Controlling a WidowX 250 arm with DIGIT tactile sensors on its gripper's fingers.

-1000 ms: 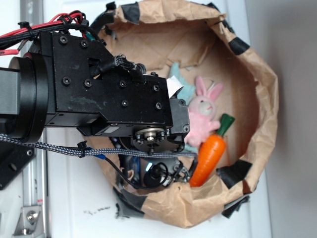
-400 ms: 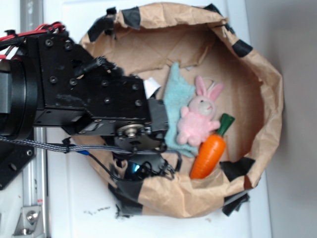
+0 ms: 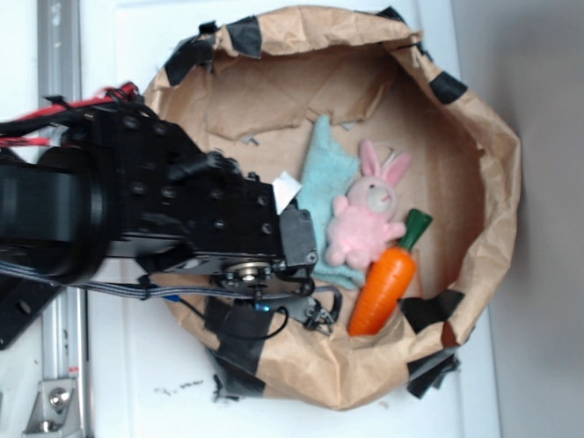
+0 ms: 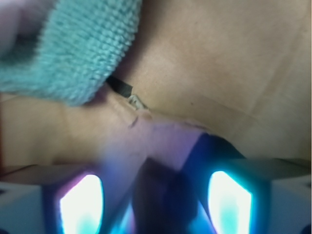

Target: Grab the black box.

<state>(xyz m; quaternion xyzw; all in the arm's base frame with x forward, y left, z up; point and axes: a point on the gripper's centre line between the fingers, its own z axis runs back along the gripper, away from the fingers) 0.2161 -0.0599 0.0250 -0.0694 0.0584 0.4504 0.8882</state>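
Exterior view hides your gripper beneath the arm at the near-left of the brown paper bowl; you can't tell whether its jaws are apart or clamped. You can't make out the black box anywhere, so the grab looks unconfirmed. Right of the gripper lie the teal cloth, pink bunny and orange carrot.

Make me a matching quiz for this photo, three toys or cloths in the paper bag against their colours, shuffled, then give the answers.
Things:
1. bunny
2. carrot
3. cloth

Colours:
A. orange with a green top
B. light teal
C. pink

Pairs: 1-C, 2-A, 3-B.
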